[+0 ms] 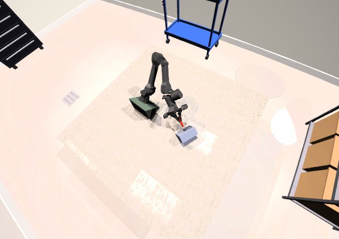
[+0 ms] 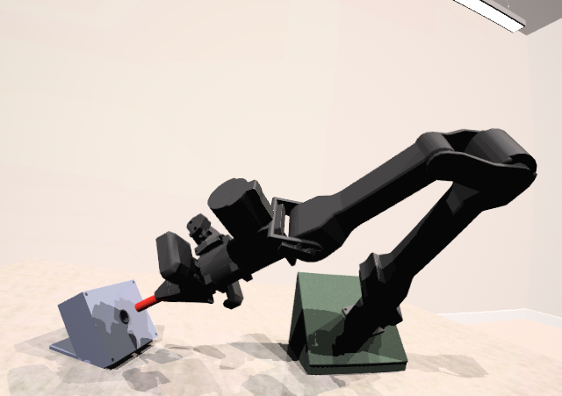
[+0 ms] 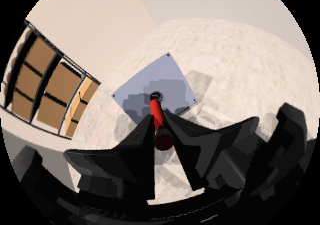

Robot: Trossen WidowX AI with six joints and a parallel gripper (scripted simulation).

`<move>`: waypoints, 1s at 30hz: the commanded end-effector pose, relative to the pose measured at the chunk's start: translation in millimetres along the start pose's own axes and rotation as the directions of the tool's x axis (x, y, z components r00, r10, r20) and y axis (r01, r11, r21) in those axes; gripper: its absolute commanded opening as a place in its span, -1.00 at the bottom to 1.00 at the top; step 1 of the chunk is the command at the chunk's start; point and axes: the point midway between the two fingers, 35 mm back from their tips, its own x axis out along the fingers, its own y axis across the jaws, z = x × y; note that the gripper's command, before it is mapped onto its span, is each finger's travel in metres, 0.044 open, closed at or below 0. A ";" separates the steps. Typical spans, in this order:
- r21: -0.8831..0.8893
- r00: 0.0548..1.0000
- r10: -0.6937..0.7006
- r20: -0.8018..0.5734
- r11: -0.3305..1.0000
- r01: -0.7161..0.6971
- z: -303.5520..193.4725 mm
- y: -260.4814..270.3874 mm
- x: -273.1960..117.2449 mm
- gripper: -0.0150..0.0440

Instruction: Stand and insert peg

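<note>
Red peg (image 1: 181,122) (image 2: 146,303) (image 3: 157,113): clamped in the end effector (image 1: 179,118) (image 2: 158,293) (image 3: 158,116), free end just outside the hole (image 2: 124,316) (image 3: 156,96) of the left-hand sloped panel (image 1: 187,135) (image 2: 104,323) (image 3: 172,75). Standing and regrasp: presumably complete. Remaining: alignment, full insertion, release, withdrawal.

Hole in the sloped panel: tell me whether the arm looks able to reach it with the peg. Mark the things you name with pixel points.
Probably yes: the tool (image 1: 180,119) (image 2: 157,297) (image 3: 158,116) grips the red peg (image 1: 181,122) (image 2: 146,303) (image 3: 157,111), its free end near the hole (image 2: 124,316) (image 3: 156,96), nothing visibly between; fine alignment is hard to judge.
</note>
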 end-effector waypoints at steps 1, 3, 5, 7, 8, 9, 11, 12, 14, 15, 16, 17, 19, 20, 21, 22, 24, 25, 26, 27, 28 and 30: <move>0.005 1.000 -0.003 0.004 1.000 0.003 -1.3 -3.9 2.8 -0.49; 0.004 1.000 -0.002 0.004 1.000 0.002 -1.4 -4.0 3.0 -0.49; 0.004 1.000 -0.002 0.004 1.000 0.002 -1.4 -3.8 3.7 -0.49; 0.003 1.000 -0.002 0.004 1.000 0.002 -1.3 -3.5 5.2 -0.49; 0.002 1.000 -0.002 0.005 1.000 0.002 -1.3 -3.4 6.2 -0.49; 0.002 1.000 -0.002 0.005 1.000 0.002 -1.3 -3.3 7.3 -0.49; 0.000 1.000 -0.002 0.005 1.000 0.002 -1.4 -3.2 9.9 -0.49; 0.000 1.000 -0.002 0.005 1.000 0.002 -1.4 -3.1 11.3 -0.49; -0.001 1.000 -0.001 0.005 1.000 0.001 -1.4 -3.1 14.1 -0.49; -0.001 1.000 -0.001 0.005 1.000 0.001 -1.5 -3.2 15.7 -0.49; -0.001 1.000 -0.001 0.005 1.000 0.001 -1.5 -3.2 17.2 -0.49; -0.001 1.000 -0.001 0.005 1.000 0.001 -1.5 -3.3 18.6 -0.49; -0.001 1.000 -0.001 0.005 1.000 0.001 -1.5 -3.5 21.5 -0.49; -0.002 1.000 -0.001 0.005 1.000 0.001 -1.6 -3.7 23.0 -0.49; -0.002 1.000 -0.001 0.005 1.000 0.001 -1.6 -3.8 24.6 -0.49; -0.002 1.000 -0.001 0.005 1.000 0.001 -1.6 -4.0 25.9 -0.49; -0.003 1.000 0.000 0.005 1.000 0.000 -1.6 -3.8 25.6 -0.49; -0.004 1.000 0.001 0.005 1.000 -0.001 -1.6 -3.6 24.5 -0.49; -0.005 1.000 0.001 0.004 1.000 -0.001 -1.5 -3.4 23.3 -0.49; -0.007 1.000 0.002 0.004 1.000 -0.002 -1.5 -3.2 22.2 -0.49; -0.007 1.000 0.002 0.004 1.000 -0.002 -1.5 -3.2 22.2 -0.49; -0.007 1.000 0.002 0.004 1.000 -0.002 -1.5 -3.2 22.2 -0.49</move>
